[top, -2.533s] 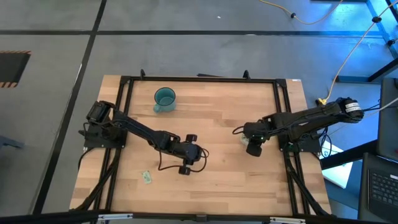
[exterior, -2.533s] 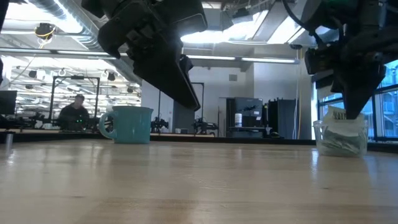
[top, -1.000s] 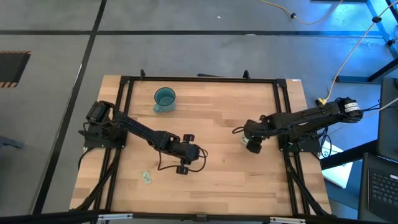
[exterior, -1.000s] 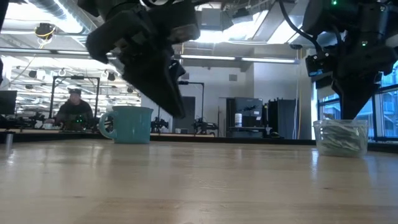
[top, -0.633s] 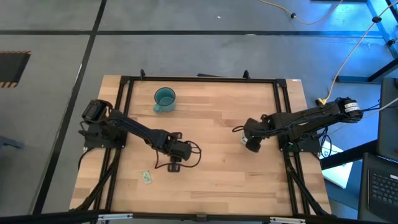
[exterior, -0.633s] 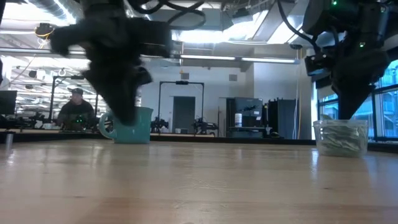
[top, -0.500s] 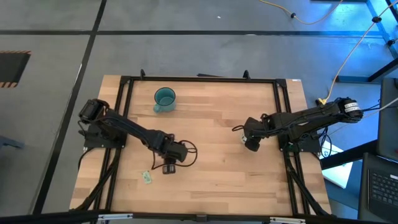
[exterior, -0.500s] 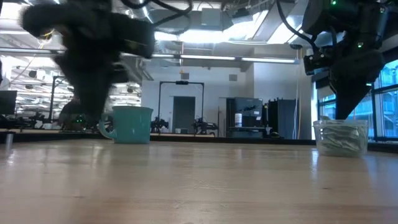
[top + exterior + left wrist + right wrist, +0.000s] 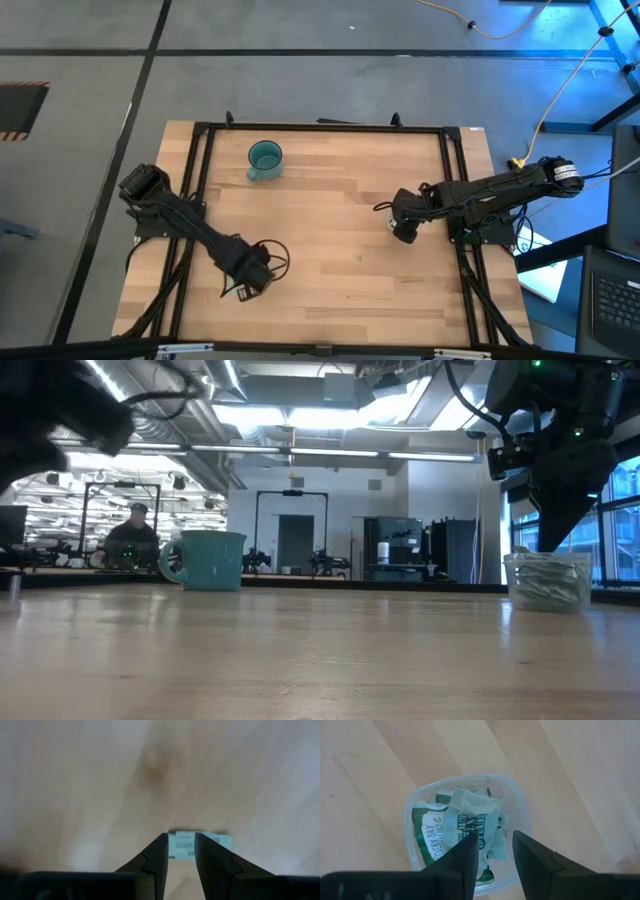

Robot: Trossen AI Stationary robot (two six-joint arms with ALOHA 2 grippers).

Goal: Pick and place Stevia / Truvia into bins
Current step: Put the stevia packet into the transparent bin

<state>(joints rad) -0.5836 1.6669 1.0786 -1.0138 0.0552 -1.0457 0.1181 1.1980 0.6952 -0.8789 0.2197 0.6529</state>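
Note:
A pale green-and-white sachet (image 9: 200,842) lies flat on the wooden table near its near left corner. My left gripper (image 9: 181,852) hovers over it, open, fingers pointing down on either side of one end; in the high view the gripper (image 9: 242,291) partly hides it. My right gripper (image 9: 495,851) hangs open just above the clear cup (image 9: 516,800) at the table's right, nothing between its fingers. Several sachets (image 9: 465,827) lie in this cup (image 9: 547,581). The teal cup (image 9: 265,158) stands at the far left.
A black frame (image 9: 320,128) runs round the tabletop. Bare wood (image 9: 330,220) lies between the two arms and along the near edge. Beyond the table, a person (image 9: 128,535) sits in the room behind the teal cup (image 9: 205,560).
My left gripper has swung from the table's middle toward the near left corner and come down over the lone sachet, fingers still apart. My right gripper has stayed above the clear cup.

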